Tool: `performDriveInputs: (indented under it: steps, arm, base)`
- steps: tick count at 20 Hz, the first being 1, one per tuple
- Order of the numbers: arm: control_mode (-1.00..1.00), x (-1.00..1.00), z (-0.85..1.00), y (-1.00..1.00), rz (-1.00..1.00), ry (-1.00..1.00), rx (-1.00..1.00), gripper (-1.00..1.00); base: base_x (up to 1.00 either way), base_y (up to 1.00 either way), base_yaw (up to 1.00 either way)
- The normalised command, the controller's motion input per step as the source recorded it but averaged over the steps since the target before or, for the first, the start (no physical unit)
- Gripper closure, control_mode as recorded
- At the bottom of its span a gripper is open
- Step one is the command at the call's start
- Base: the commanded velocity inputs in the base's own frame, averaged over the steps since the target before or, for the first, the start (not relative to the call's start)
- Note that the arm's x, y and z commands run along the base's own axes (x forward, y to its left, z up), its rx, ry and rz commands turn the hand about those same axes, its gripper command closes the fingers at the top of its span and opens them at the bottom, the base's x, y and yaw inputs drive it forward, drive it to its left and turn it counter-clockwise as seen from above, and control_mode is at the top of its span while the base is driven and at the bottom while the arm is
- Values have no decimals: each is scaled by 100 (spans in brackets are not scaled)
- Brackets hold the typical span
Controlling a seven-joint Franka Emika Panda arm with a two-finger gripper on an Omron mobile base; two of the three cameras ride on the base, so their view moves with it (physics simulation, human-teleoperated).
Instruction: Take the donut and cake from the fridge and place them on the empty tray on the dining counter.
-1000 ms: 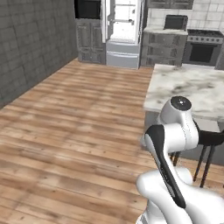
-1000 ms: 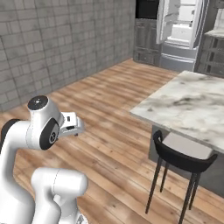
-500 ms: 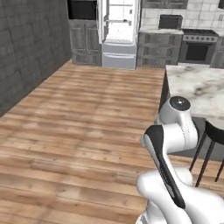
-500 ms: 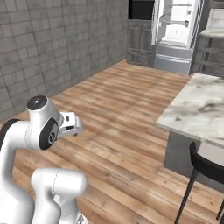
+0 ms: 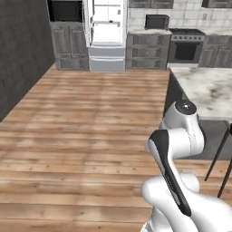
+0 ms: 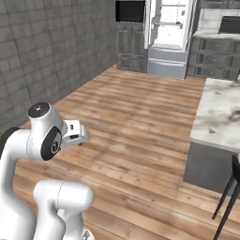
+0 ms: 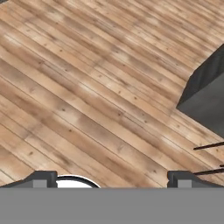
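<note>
Left base view: you've got one tall grey stainless fridge (image 5: 107,34) at the far wall, doors swung open, white interior facing you, long axis vertical. Donut and cake are too small to make out inside. One white-and-grey veined marble dining counter (image 5: 206,88) on the right, running away from you toward the back wall. One black stool (image 5: 222,154) beside it.

Right base view: same fridge (image 6: 169,35), upright, approx. straight ahead; counter (image 6: 218,115) on the right w/ one stool (image 6: 228,197).

Hand view: two-finger gripper (image 7: 111,178) released, fingers spread wide, nothing between them, over plank wood floor (image 7: 87,87).
</note>
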Motion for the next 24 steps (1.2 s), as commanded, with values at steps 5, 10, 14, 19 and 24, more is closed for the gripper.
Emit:
performDriveInputs:
  steps: [5, 10, 14, 19, 24]
  arm:
    - [100, 0, 0, 0, 0, 0, 0, -100]
    - [100, 0, 0, 0, 0, 0, 0, -100]
    - [100, 0, 0, 0, 0, 0, 0, -100]
    - [100, 0, 0, 0, 0, 0, 0, -100]
    - [100, 0, 0, 0, 0, 0, 0, -100]
  base:
    - [64, 67, -27]
    - [70, 53, -22]
    - [72, 47, -20]
    - [78, 40, -20]
    - [79, 35, -18]
